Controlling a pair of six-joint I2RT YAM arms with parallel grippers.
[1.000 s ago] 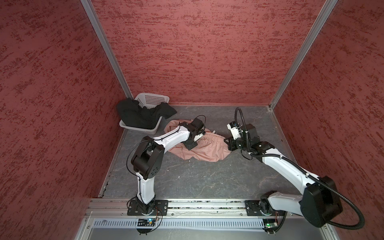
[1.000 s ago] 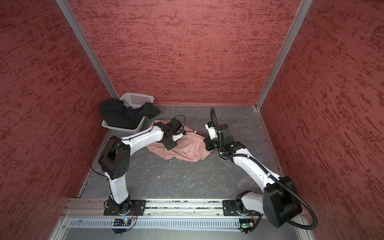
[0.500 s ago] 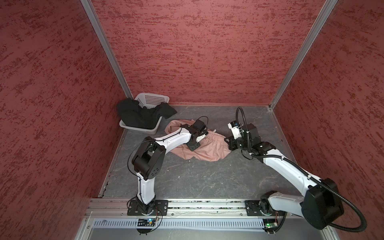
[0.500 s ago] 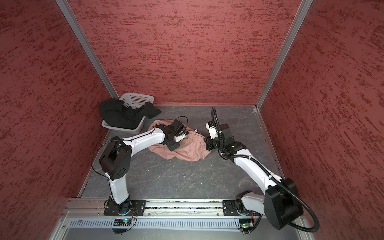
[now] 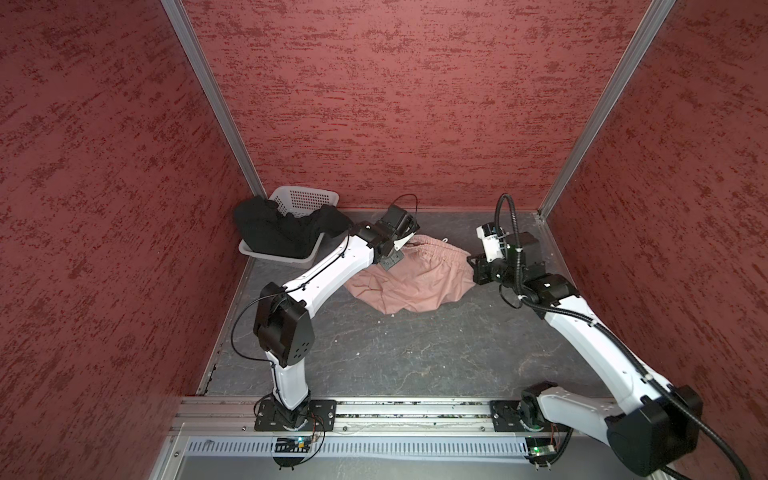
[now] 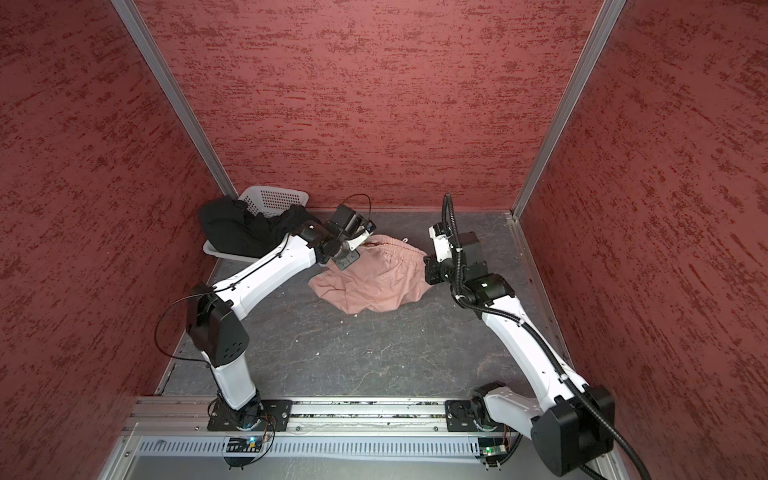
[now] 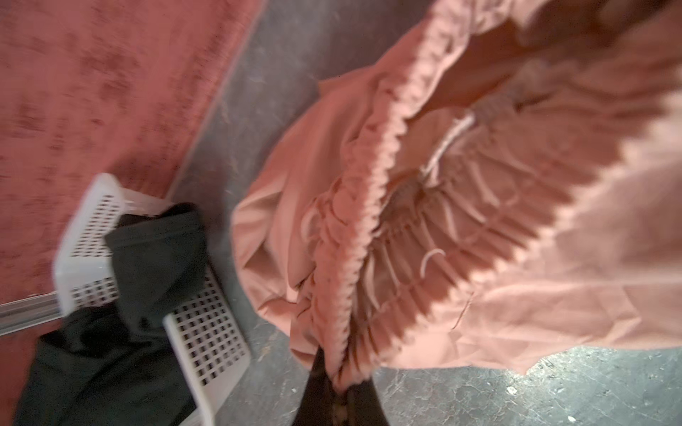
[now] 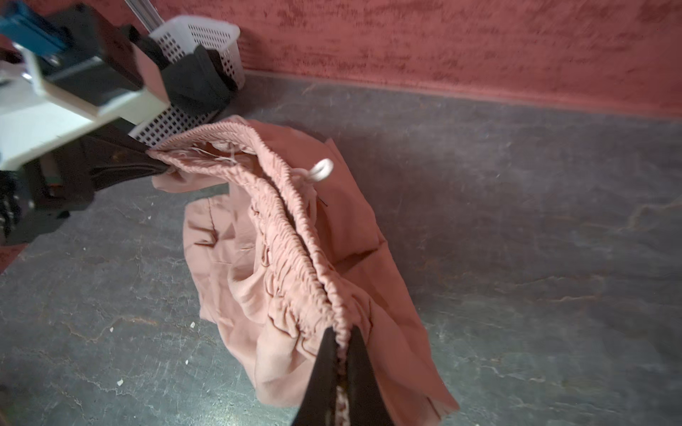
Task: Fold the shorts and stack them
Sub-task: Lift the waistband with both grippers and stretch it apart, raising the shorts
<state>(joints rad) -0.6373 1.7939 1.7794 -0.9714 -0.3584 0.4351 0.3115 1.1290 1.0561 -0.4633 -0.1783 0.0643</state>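
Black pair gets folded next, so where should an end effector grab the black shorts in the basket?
Probably the flap of the black shorts draped over the rim of the white basket, on the side nearest the pink shorts. Come from above on that side: there the cloth lies outside the walls, bunched.

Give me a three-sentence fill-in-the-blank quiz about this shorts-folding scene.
The left claw and right claw each pinch the pink shorts by the gathered ____.
The black shorts are draped over the perforated plastic ____.
The pink shorts' drawstring is ____.
Missing: waistband; basket; white.
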